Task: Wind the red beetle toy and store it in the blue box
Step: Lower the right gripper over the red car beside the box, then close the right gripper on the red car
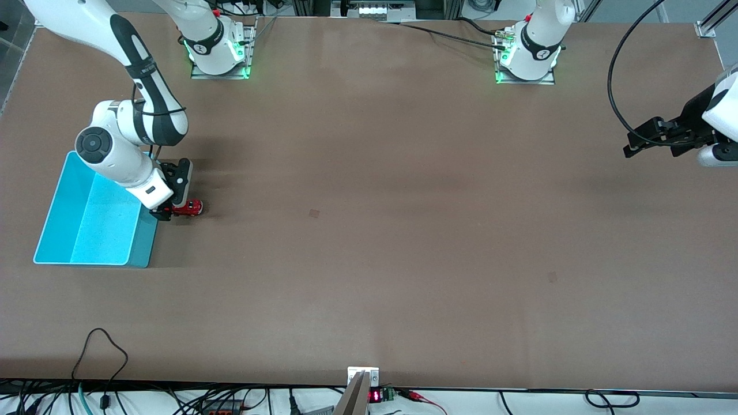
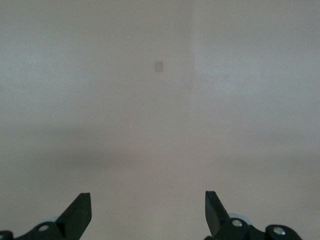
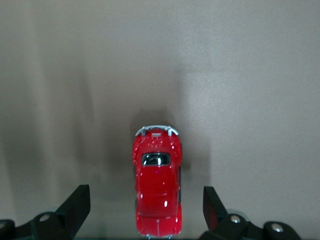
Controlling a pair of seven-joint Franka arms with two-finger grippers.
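Bench: brown, matte, carries everything; a small darker square patch near its middle, another fainter one toward the left arm's end.

Blue box: open-topped turquoise bin at the right arm's end of the bench, nothing visible in it. It sits just beside the work spot, so the final drop should need only a short carry.

Right arm: reaches down from its base to the bench right beside the box wall.

Right hand: low at the bench, fingers spread with the toy lying between them; the right wrist view shows clear gaps on both sides of the car, so nothing is clamped. Judged as lined up along the car's length, either to close on the body or to drag it back for winding.

Left arm: waits at its own end of the bench, held high.

Left hand: fingers wide apart, holding nothing; its wrist view shows only bare bench. Parked out of the way, likely because one arm can do this job.

Red beetle toy: on the bench, wheels down, just beside the box wall nearest the bench's middle, not in the box. Silver bumper points away from the right wrist.

Writing: none legible on the toy or box; small marks on the arm collars cannot be read.
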